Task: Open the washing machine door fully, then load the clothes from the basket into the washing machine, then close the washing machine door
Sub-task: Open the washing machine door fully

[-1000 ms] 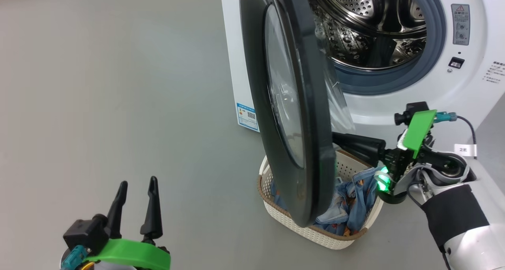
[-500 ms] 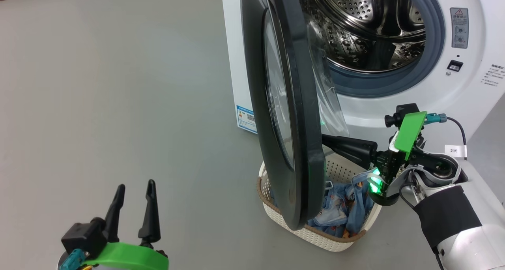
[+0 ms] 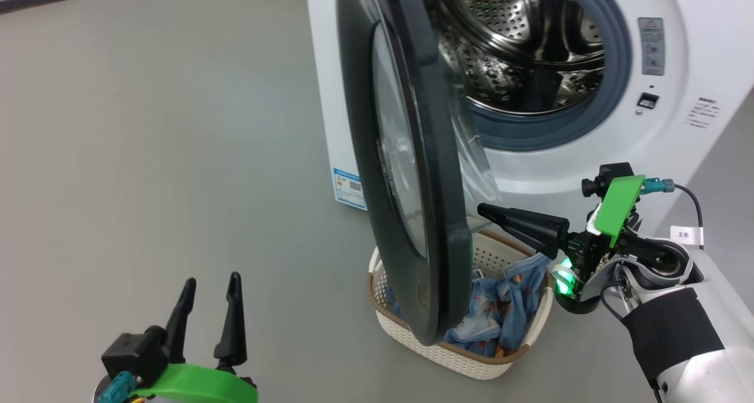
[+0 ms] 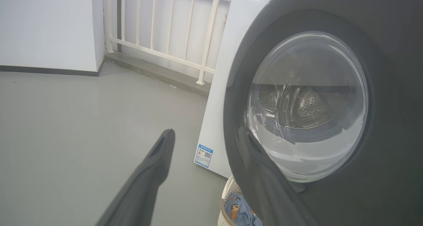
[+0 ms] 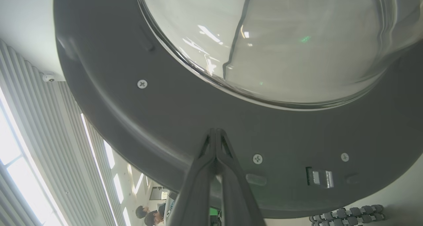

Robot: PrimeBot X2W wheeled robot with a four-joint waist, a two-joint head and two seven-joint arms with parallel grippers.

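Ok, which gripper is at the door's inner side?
The right gripper, shut, tips near the washing machine door; the left gripper is open, on its outer side.

obstacle: washing machine door (image 3: 406,173) overhangs basket (image 3: 483,364) left half | free: basket right side, drum mouth (image 3: 518,55)

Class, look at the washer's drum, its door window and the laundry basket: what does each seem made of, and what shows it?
Drum: probably polished steel; silvery, reflective, perforated.
Door window: clear glass or plastic, glossy; the drum shows through it.
Basket: likely moulded plastic; matte cream walls with regular holes, brown woven-look rim.
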